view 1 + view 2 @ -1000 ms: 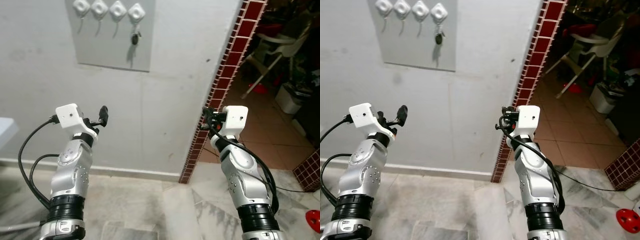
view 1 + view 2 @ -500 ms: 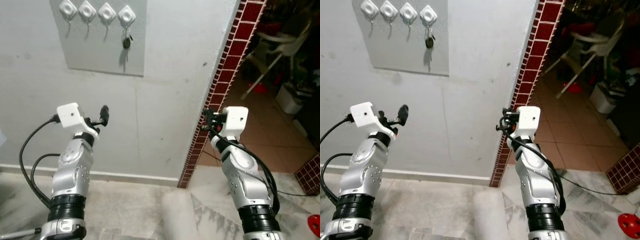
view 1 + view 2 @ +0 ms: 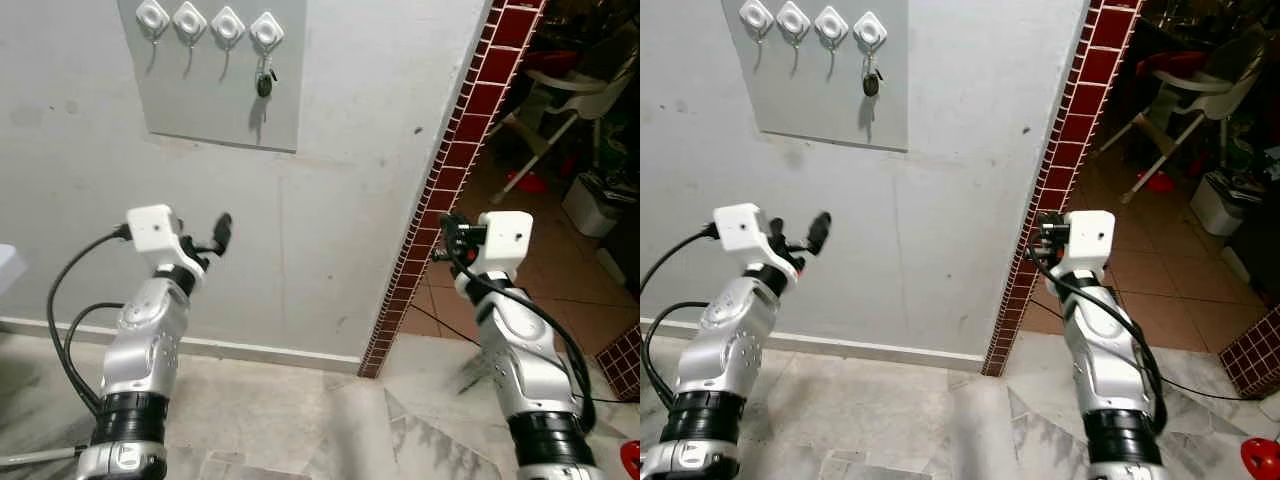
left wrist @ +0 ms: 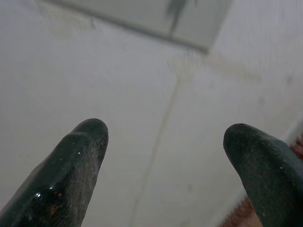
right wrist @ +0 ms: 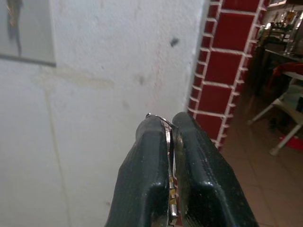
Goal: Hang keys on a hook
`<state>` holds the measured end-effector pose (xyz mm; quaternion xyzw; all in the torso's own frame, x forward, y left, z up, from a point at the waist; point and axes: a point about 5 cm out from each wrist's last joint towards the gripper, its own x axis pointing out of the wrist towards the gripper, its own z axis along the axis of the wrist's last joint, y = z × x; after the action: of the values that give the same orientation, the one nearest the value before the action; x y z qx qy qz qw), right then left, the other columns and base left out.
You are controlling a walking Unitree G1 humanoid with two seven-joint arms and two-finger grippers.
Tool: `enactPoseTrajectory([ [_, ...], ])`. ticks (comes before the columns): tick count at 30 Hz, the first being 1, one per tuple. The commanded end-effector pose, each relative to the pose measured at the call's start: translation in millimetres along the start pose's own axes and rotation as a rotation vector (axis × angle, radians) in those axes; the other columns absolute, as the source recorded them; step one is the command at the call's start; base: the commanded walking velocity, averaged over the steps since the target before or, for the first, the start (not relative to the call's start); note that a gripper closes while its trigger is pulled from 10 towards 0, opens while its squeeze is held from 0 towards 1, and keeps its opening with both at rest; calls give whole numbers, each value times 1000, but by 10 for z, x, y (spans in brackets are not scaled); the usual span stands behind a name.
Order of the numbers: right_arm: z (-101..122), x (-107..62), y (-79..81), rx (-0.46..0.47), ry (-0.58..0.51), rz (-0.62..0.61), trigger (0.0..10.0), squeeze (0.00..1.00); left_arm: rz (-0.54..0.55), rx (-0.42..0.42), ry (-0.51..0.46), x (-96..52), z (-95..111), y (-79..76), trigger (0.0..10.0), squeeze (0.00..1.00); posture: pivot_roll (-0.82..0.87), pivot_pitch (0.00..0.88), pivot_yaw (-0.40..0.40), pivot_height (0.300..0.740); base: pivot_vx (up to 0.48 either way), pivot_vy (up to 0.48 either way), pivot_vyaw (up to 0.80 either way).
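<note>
right gripper point(image 5: 169, 130) pinches a key ring point(image 5: 163, 122) between closed fingers, well below the hooks point(image 3: 208, 22). left gripper point(image 4: 163, 142) spread wide, empty, facing the wall point(image 3: 340, 200).

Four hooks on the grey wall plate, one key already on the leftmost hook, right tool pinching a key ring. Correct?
Not quite: the hanging key is on the rightmost hook, not the leftmost; the left eye view shows it. The rest holds: four hooks on the grey wall plate, and the right tool pinches a key ring.
</note>
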<state>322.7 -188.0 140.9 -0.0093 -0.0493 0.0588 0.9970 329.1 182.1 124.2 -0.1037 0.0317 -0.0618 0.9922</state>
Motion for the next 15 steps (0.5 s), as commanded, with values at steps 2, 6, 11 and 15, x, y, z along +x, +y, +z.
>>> enactPoseTrajectory([
  [2,-97,-61,-30,-34,10,11,10000,0,-60,28,27,-21,-75,-132,10000,0,-36,0,-35,740,0,0,0],
  [6,-190,-110,-26,-39,23,4,10000,0,-94,27,51,-68,-201,-239,10000,0,-37,0,-27,740,0,0,0],
  [11,-270,-231,66,-9,22,-32,10000,0,-165,20,50,-227,-402,-459,10000,0,-45,0,-17,740,0,0,0],
  [15,-289,-322,182,11,3,-28,10000,0,-175,0,31,-322,-441,-499,10000,0,-53,0,-16,740,0,0,0],
])
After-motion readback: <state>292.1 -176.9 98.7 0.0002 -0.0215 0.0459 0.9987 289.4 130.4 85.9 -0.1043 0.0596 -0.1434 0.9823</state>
